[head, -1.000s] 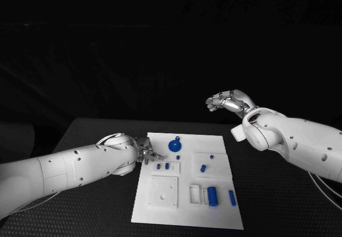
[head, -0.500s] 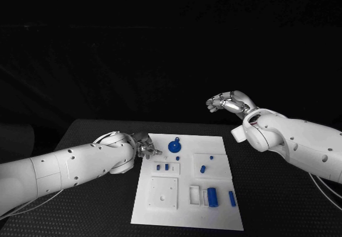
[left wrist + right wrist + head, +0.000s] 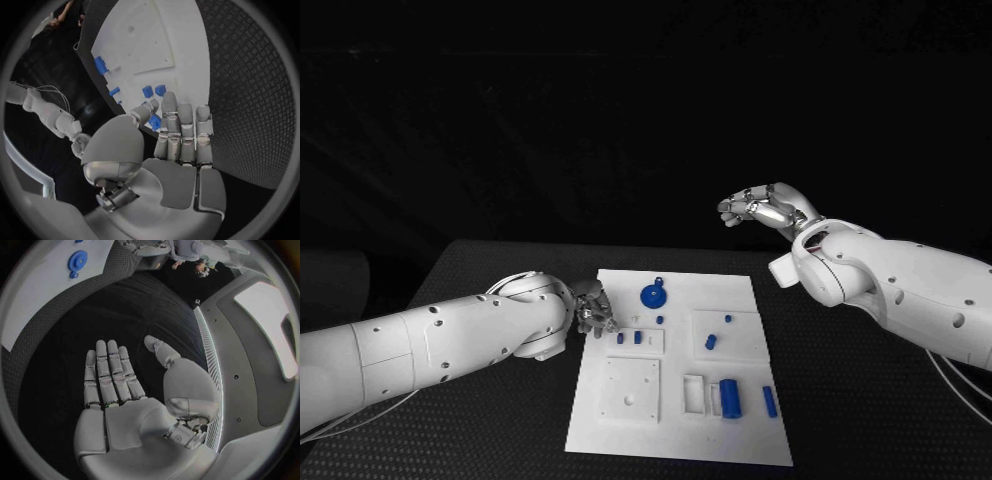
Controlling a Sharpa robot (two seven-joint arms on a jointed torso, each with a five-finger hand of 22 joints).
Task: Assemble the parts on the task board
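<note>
On the white, flat, rectangular task board, nearest, stand a blue cylinder and a slimmer blue bar at its 3 o'clock. Farther on lie five small blue pieces, then one round blue disc. The left hand hovers at the board's 9 o'clock edge, fingers bent, holding nothing. The right hand, raised at 1 o'clock, is empty, fingers loosely curled.

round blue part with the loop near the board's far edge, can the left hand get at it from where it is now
Probably yes: the left hand hovers part open at the task board edge, and nothing stands between it and the round blue part.
</note>
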